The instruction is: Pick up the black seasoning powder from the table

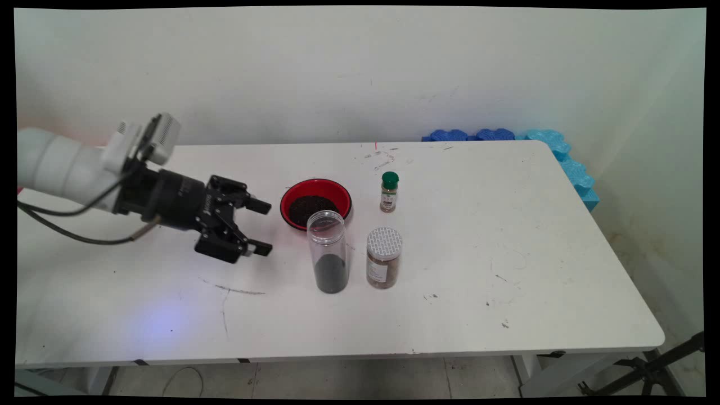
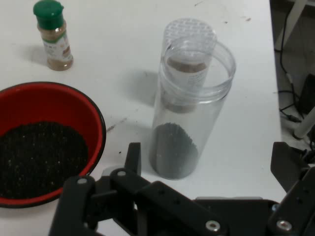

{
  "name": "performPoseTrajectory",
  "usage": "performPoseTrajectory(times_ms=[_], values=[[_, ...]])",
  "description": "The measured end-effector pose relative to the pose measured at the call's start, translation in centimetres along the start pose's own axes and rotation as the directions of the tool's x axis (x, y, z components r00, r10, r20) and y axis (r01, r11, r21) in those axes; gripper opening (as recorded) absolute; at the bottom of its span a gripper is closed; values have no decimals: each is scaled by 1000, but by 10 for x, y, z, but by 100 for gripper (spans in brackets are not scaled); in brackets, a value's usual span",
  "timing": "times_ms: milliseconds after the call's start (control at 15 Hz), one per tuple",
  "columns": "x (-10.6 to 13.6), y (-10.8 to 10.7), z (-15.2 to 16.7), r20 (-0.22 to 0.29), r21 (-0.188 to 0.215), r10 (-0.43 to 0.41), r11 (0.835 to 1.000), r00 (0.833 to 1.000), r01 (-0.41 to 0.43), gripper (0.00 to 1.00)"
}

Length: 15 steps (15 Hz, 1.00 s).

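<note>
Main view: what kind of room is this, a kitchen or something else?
Probably a robot test lab, not a kitchen: a bare white table against a plain wall, a robot arm's open end effector near a clear jar and a red bowl, and blue foam blocks behind.

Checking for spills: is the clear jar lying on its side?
No, the clear jar stands upright and open-topped on the table.

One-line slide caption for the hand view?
Open gripper faces a clear lidless jar holding dark grains, beside a red bowl of the same; two spice jars stand behind.
</note>
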Motion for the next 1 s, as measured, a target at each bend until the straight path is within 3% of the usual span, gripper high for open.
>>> performPoseTrajectory(times_ms=[1000], values=[[-15, -6, 79, -30, -1, 31, 1000, 999, -31, 100]])
